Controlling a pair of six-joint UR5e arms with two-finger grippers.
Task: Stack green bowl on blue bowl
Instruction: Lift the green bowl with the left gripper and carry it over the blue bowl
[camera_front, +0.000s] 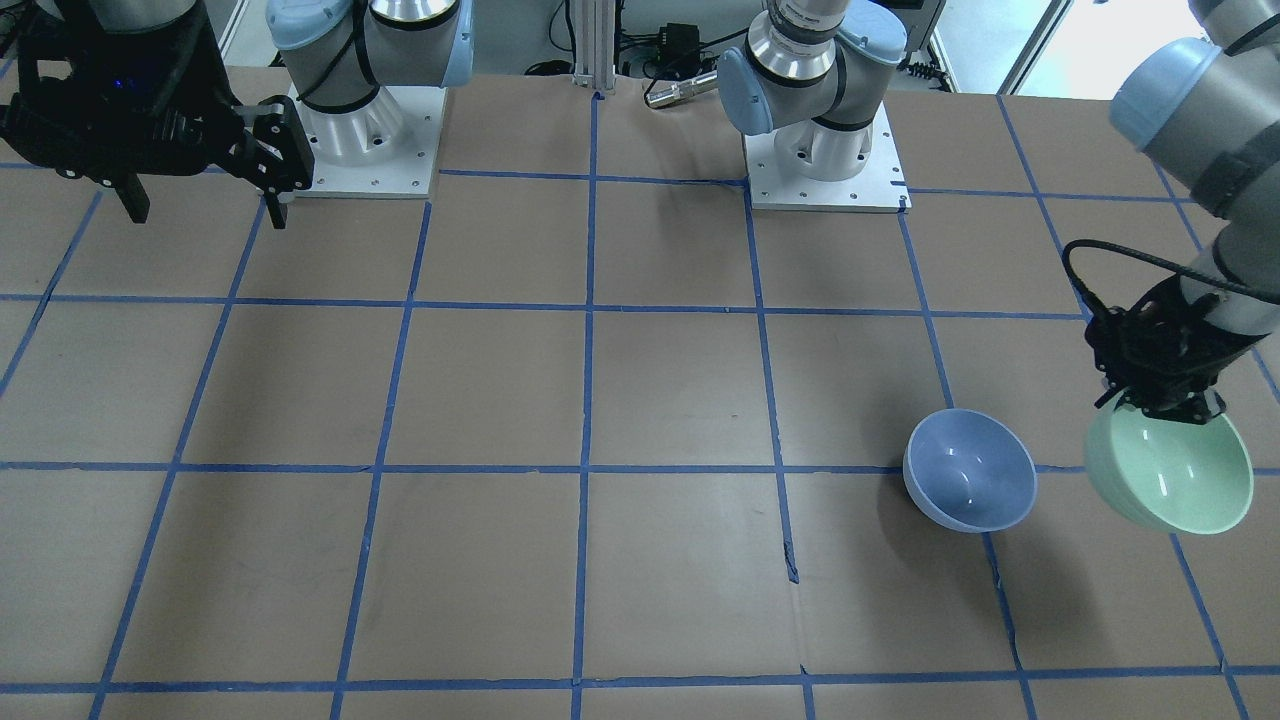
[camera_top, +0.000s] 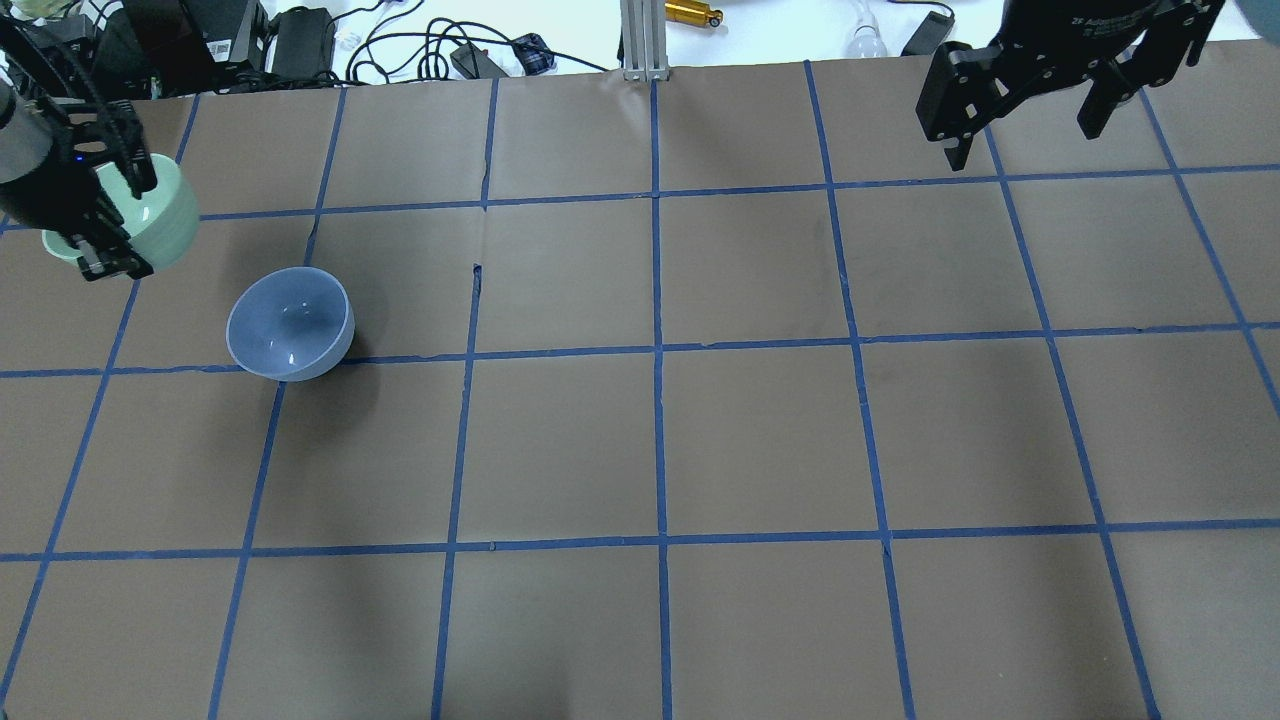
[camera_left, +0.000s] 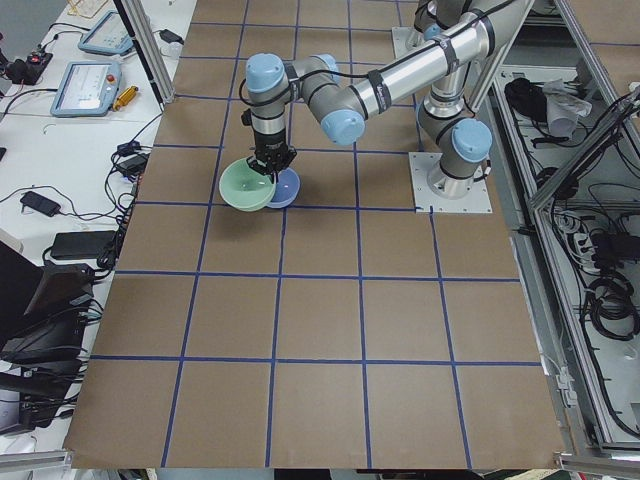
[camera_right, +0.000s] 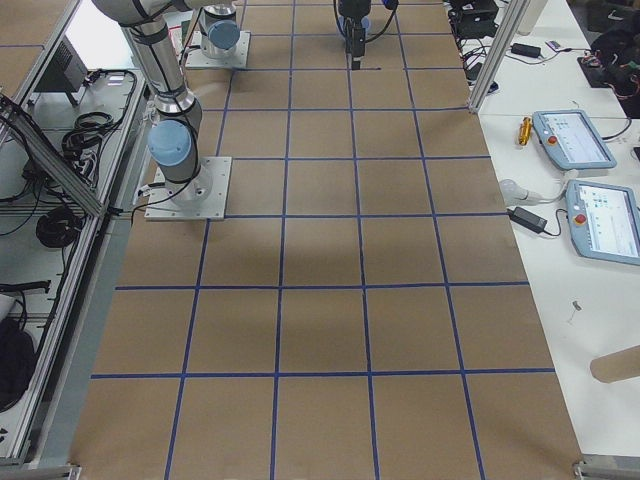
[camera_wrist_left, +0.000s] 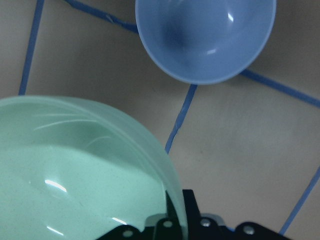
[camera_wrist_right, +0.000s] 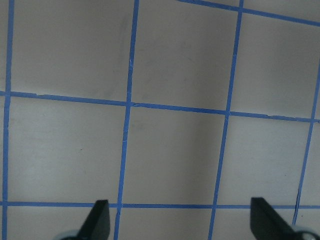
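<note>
Brown table (camera_front: 500, 400) marked with a blue tape grid (camera_front: 590, 300). Cables and power bricks (camera_top: 300, 40) lie beyond one edge, beside a metal post (camera_top: 640, 40).

Right gripper (camera_top: 1022, 140) hangs over its own side of the table, well apart from both bowls, with its fingers spread wide and holding nothing.

Left gripper (camera_front: 1165, 408) pinches the rim of the green bowl (camera_front: 1175, 480), one finger inside and one outside. That bowl is tilted, apparently lifted off the surface, and empty.

Blue bowl (camera_front: 970, 470) rests on the table at a tape line, near the green bowl but not touching it — upright, empty.
</note>
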